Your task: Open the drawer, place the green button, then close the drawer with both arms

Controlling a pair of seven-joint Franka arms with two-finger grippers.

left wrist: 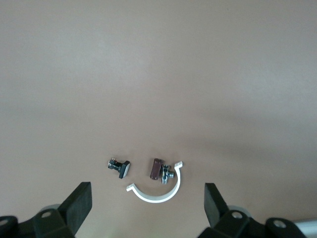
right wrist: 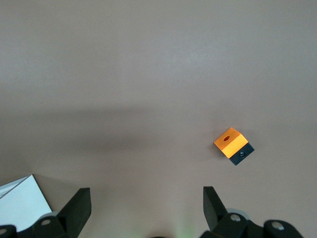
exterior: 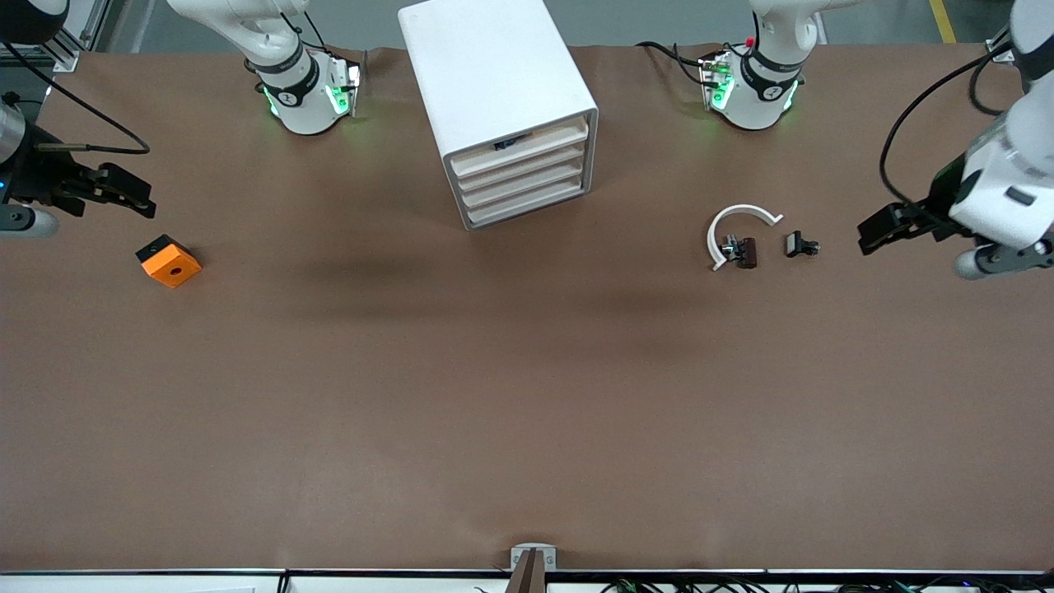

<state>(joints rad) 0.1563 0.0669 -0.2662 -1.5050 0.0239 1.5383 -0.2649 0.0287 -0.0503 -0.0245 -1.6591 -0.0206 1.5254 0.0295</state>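
Nearest the front camera: orange cube with a hole on the desk at the right arm's end, at 5 o'clock from the right tool. That tool hangs over the desk edge, fingers spread, nothing in them; its wrist view shows the same gap with the cube lying clear of it. At the left arm's end: brown part with white arc and a small black part just beside it, not touching. Both lie at 9 o'clock from the left tool, which is also released and empty, fingers wide. Farther back, mid-desk: white cabinet, four drawers all pushed in. Top drawer has its long axis running 8-to-2 o'clock, front facing about 5 o'clock. A small dark bluish thing, apparently the button, shows in the slot above that front, inside the drawer; cap colour and heading not readable. Button sits at 3 o'clock from the right tool and 10 o'clock from the left tool, well apart from both.
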